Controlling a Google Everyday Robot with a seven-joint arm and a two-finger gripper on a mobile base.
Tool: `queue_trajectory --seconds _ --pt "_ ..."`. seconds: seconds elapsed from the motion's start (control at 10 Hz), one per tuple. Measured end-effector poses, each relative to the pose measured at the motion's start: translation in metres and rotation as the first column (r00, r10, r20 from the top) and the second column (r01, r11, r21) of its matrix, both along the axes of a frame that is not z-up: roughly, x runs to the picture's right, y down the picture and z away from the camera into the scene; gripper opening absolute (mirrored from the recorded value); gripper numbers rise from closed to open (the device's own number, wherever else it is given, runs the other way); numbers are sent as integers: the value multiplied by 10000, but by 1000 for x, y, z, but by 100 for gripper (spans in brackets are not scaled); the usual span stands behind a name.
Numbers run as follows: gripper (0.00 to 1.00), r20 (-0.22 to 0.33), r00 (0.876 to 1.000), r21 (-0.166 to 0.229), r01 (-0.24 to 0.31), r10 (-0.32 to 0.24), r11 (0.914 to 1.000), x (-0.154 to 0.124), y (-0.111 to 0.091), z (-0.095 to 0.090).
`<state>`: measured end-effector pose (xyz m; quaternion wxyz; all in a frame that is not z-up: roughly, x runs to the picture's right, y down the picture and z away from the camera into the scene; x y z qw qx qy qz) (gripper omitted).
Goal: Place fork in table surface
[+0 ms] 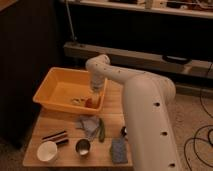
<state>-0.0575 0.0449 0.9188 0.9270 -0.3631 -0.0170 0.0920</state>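
Hanging inside the yellow plastic bin [49,86], the gripper [94,100] is seen spread wide near the slender pale fork [77,101].

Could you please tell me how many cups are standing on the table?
2: a white cup at the front left corner and a metal cup just right of it. The gripper reaches into the yellow bin; the arm may hide others.

One white arm [146,117] is seen, thick at the near end and tapered towards a rounded joint [98,64]. From that joint the wrist [97,81] is turned straight down. The claw [94,100] is held low and vertical inside the yellow bin [49,82], close to the wall nearest the arm.
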Motion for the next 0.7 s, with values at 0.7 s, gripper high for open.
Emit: queue_trajectory --seconds 0.7 --pt "65 -475 9982 544 389 -364 9978 0 -30 20"
